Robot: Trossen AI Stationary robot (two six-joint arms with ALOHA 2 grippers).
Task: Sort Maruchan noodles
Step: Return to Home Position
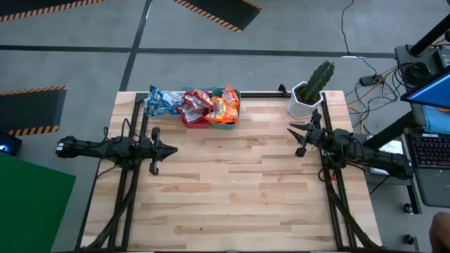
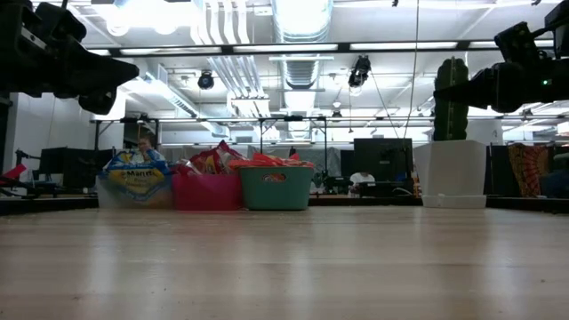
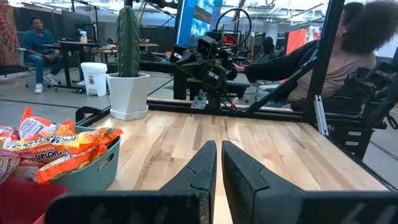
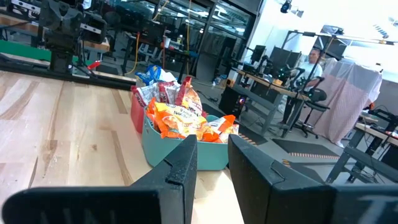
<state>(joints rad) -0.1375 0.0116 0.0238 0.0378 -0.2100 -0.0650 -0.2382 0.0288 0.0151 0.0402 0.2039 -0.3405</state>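
The Maruchan noodle packets fill three bins standing in a row at the table's far edge. Blue packets [image 1: 160,100] are in a clear bin [image 2: 135,188]. Red packets [image 1: 195,102] are in a red bin [image 2: 206,192]. Orange packets [image 1: 225,107] are piled in a teal bin [image 2: 276,190]. My left gripper [image 1: 174,149] hovers above the table's left-middle, shut and empty, pointing right. My right gripper [image 1: 295,138] hovers at the right-middle, mostly shut and empty, pointing left. In the right wrist view the teal bin [image 4: 155,152] stands just ahead of the fingers.
A cactus in a white pot [image 1: 311,93] stands at the far right corner, close behind my right gripper. The wooden tabletop [image 1: 232,190] between and in front of the arms is bare. People sit at desks in the room beyond the table.
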